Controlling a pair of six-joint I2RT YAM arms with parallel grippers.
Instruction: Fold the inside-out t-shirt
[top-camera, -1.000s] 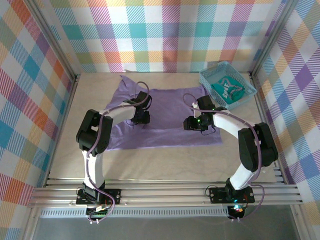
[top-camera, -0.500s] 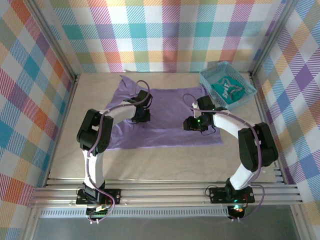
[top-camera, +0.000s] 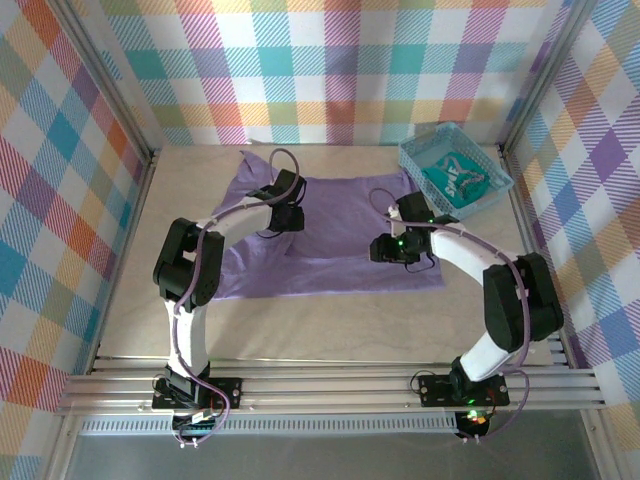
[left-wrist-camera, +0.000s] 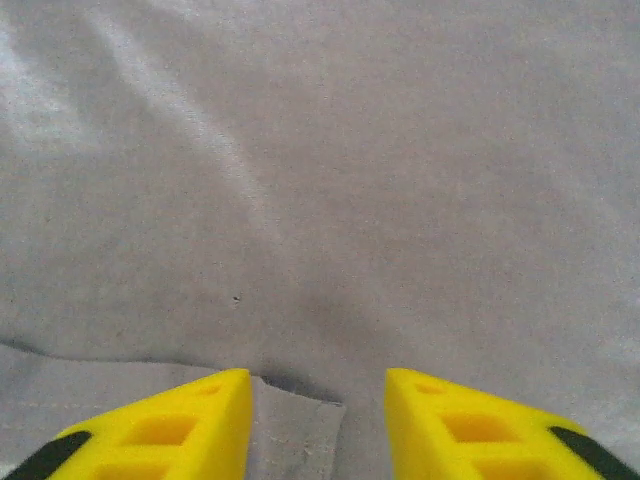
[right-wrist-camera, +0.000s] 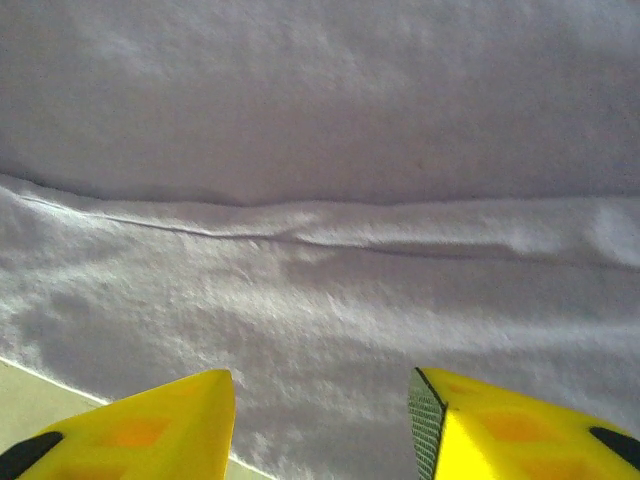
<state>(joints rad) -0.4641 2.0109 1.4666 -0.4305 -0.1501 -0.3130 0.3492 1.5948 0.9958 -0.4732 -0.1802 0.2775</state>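
Observation:
The inside-out t-shirt (top-camera: 335, 255) is lavender-purple and lies spread flat in the middle of the table. My left gripper (top-camera: 289, 217) hovers over its far left part, near the sleeve. In the left wrist view its yellow fingers (left-wrist-camera: 190, 425) stand apart, and my left gripper (left-wrist-camera: 318, 385) is open over a loose folded edge of cloth (left-wrist-camera: 295, 425) without pinching it. My right gripper (top-camera: 384, 250) sits low over the shirt's right half. In the right wrist view my right gripper (right-wrist-camera: 322, 385) is open above wrinkled fabric (right-wrist-camera: 330, 290), with a seam ridge running across.
A small teal basket (top-camera: 413, 160) stands at the back right and holds a teal-green garment with white markings (top-camera: 458, 182). Bare beige table (top-camera: 330, 320) lies between the shirt and the arm bases. Checked walls close in three sides.
My left gripper has shifted toward the far side of the shirt. Its jaws stayed part open and opened slightly more. The right arm has barely moved.

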